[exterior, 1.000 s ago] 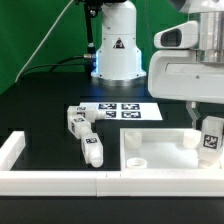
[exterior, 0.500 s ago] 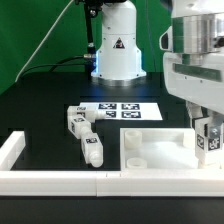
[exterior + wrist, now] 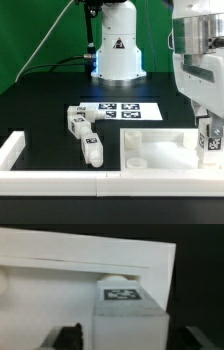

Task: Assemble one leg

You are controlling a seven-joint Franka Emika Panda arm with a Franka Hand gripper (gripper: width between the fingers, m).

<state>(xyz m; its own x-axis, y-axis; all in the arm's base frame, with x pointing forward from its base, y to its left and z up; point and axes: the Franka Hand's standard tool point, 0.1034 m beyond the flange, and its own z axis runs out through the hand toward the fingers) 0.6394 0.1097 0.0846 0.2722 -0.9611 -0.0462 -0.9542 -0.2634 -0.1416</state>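
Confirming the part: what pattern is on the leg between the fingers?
White leg with a black-and-white square tag, clearest in the wrist view.

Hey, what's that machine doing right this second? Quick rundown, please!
Claw open around a leg, upright in the white panel's corner on the exterior view's right. Three more legs loose on the table. Nothing in the way.

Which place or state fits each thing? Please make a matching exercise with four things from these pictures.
Things:
1. hand
2. marker board
3. two loose legs
4. square panel

Places or states:
A. flat on the black table, behind the loose legs
B. open around a leg upright in the panel's corner
C. lying to the exterior view's left of the panel
D. against the white front rail

Pairs: 1-B, 2-A, 3-C, 4-D
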